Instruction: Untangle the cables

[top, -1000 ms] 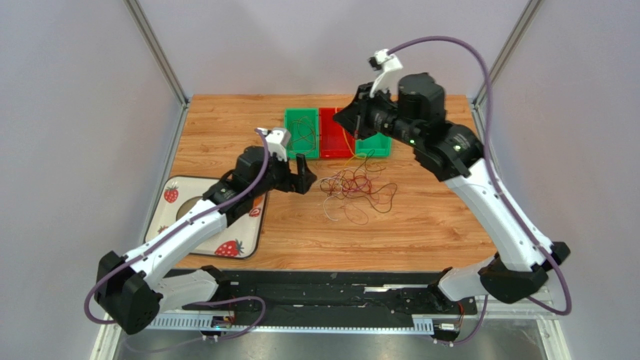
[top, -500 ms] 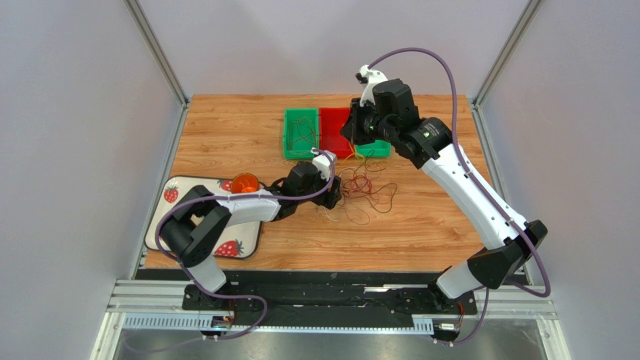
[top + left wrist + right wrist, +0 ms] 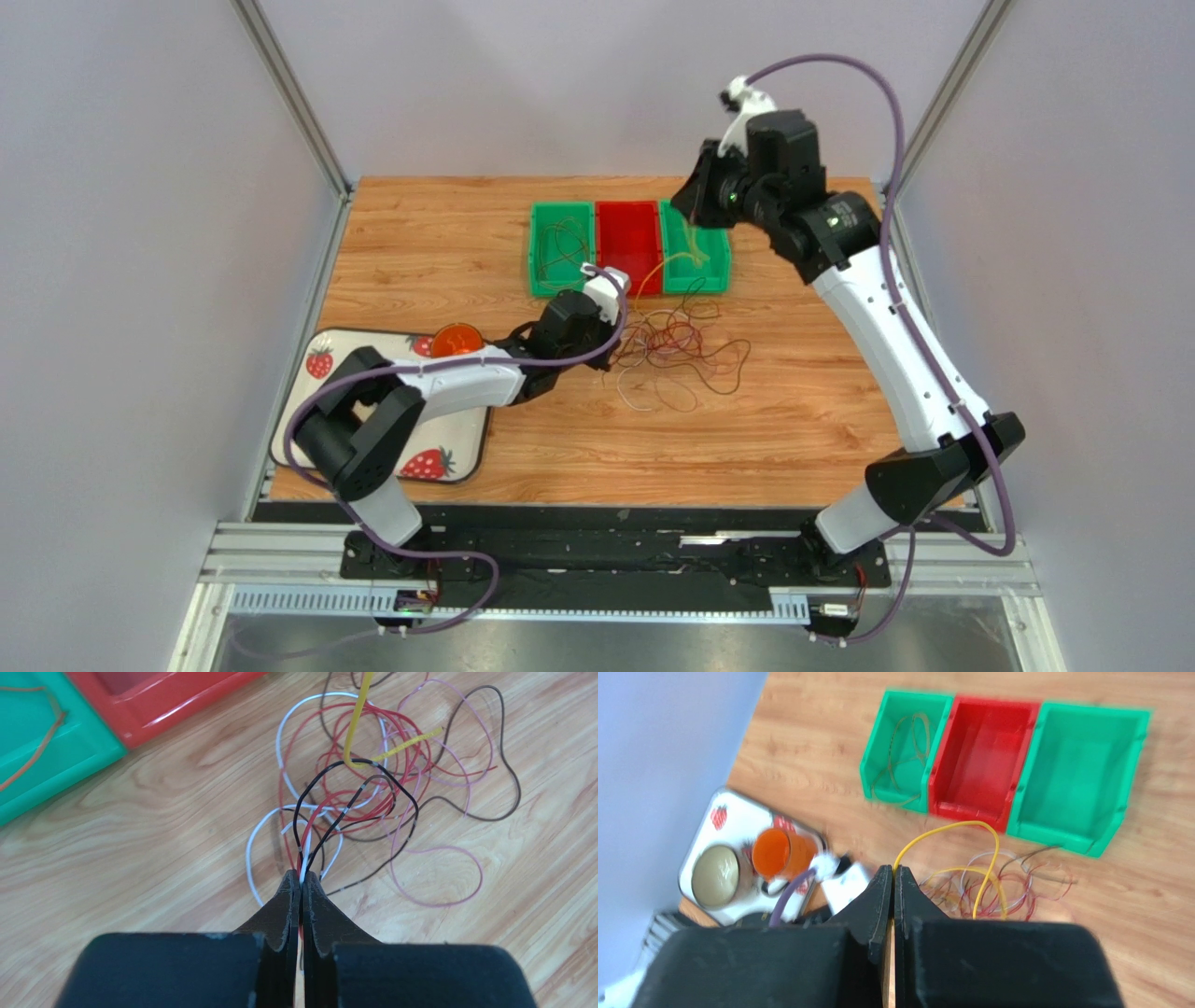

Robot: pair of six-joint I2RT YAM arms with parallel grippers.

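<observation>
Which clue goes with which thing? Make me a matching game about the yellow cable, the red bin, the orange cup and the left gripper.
Things:
1. yellow cable
2. red bin
3. orange cup
4. left gripper

Clues:
a. stands on the strawberry tray
b. sits between two green bins
c. pinched shut on black, white and red cables
d. held up by the right gripper

Pairs: 1-d, 2-b, 3-a, 4-c.

A wooden table [image 3: 421, 238] is shown. On it, a red bin [image 3: 627, 248] is flanked by green bins [image 3: 561, 252]; cables [image 3: 680, 357] are heaped just in front of it, and a tray [image 3: 316, 381] is set well off to its near left.
</observation>
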